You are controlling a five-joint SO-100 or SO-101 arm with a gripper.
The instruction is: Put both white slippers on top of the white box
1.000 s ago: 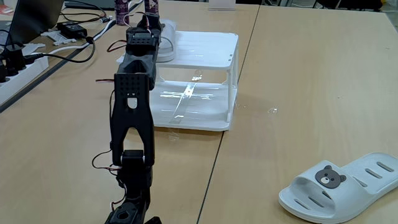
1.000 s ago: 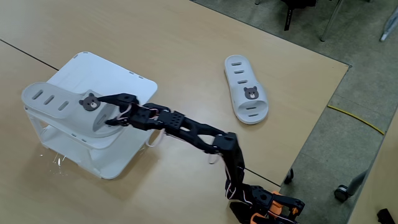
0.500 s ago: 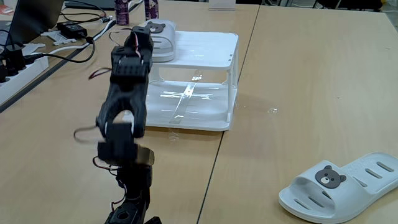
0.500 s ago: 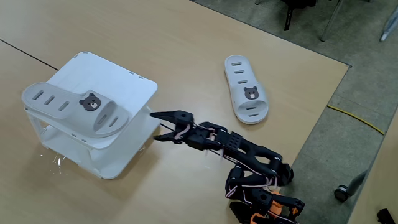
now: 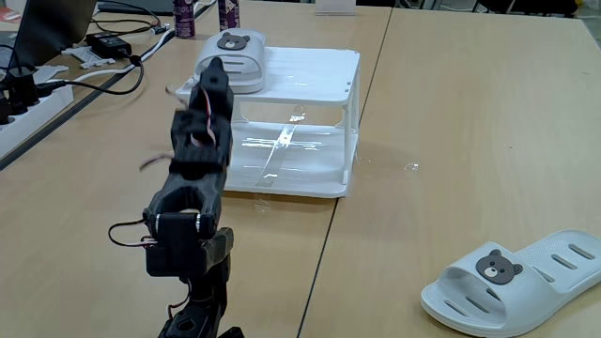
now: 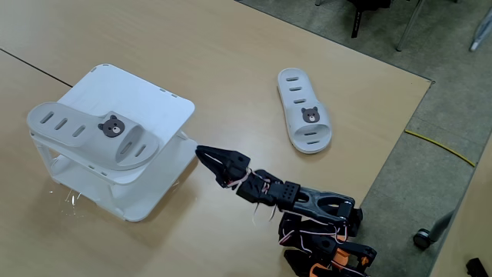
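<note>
One white slipper (image 6: 94, 136) lies on the white box (image 6: 146, 101), near its edge. The other slipper (image 6: 306, 121) sits on the tabletop (image 6: 231, 69), well apart. Hand (image 6: 206, 155) empty beside the box, fingers nearly together.

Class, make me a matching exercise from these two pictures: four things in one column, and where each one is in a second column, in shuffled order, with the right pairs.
Things
1. slipper with the bear badge
2. second slipper
3. gripper
4. white box

Places
A. on the bare table, away from the box
B. in the air beside the box, holding nothing
C. on the table, bearing one slipper
D. on top of the box, at one edge

Pairs: 1-D, 2-A, 3-B, 4-C
</note>
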